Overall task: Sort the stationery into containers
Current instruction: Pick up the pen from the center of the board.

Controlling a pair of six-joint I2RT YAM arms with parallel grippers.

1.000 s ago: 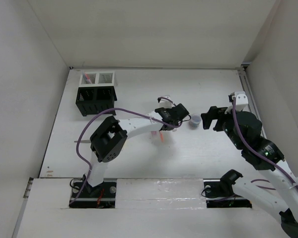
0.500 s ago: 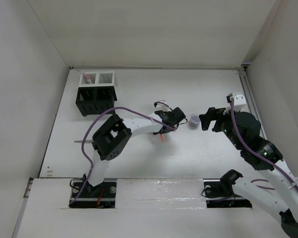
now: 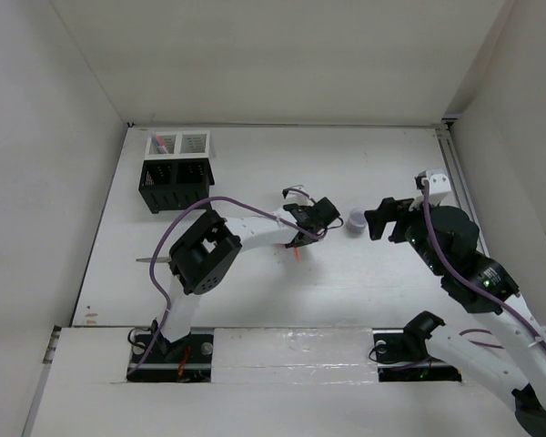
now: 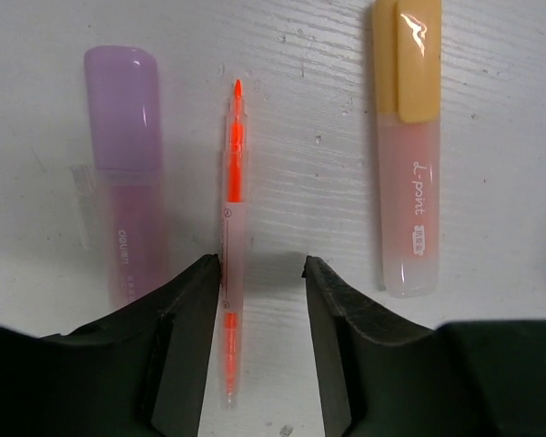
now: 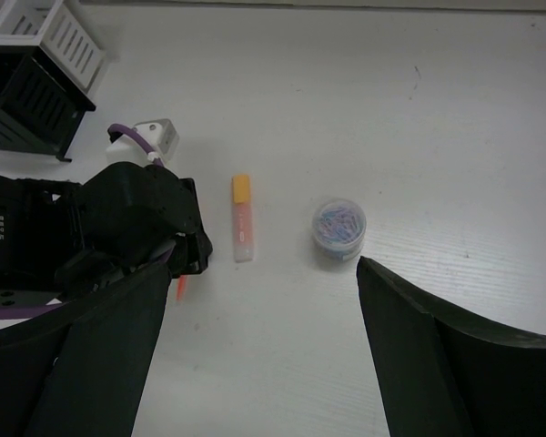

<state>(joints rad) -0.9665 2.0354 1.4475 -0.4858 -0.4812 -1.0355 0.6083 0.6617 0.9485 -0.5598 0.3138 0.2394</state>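
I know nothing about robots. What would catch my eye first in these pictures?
Probably the thin orange pen, lying between the left fingers, which stand open either side of it, with a purple marker and an orange-capped marker flanking it. Next, the round tub of paper clips ahead of the right fingers, spread wide. A black organiser and a white organiser stand together at the far left.

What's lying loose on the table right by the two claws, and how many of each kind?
Highlighters: 2, the purple highlighter and the orange-capped highlighter
Pens: 1, the thin orange pen
Tubs: 1, the round tub of paper clips
Total: 4
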